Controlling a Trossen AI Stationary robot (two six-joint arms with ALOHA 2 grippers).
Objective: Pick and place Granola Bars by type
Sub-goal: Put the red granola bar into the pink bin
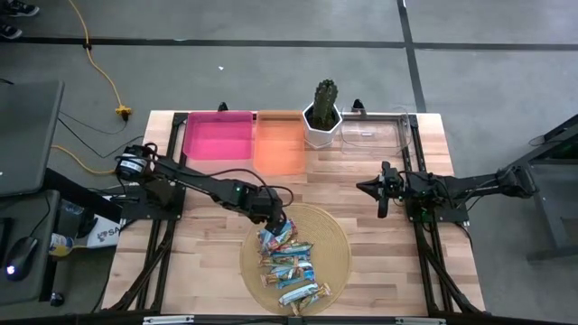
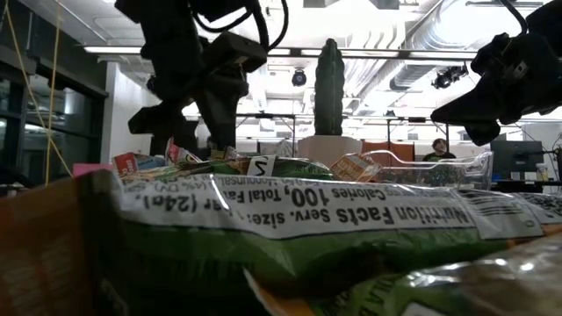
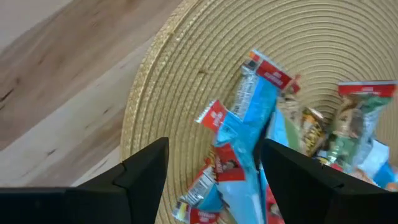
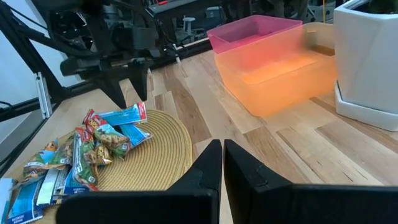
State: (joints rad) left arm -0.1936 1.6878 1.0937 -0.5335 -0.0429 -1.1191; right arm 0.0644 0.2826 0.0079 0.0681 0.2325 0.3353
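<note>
Several granola bars [image 1: 289, 262] lie piled on a round woven mat [image 1: 336, 242] at the table's near middle. Their wrappers are blue-red-white, blue-and-white and green-brown. My left gripper [image 1: 278, 224] is open, pointing down over the pile's far end. In the left wrist view its fingers stand on either side of a blue-red-white bar [image 3: 249, 118], and I cannot tell whether they touch it. From the right wrist view the left gripper [image 4: 130, 99] is just above the bars [image 4: 93, 143]. My right gripper [image 4: 222, 155] is shut and waits over the right half of the table [image 1: 384, 191].
Along the far edge stand a pink bin [image 1: 219, 135], an orange bin [image 1: 280, 140], a green cactus in a white pot [image 1: 323, 113] and a clear bin [image 1: 379, 131]. Bare wood lies between the mat and the bins. A person [image 2: 436, 149] shows far off in the room.
</note>
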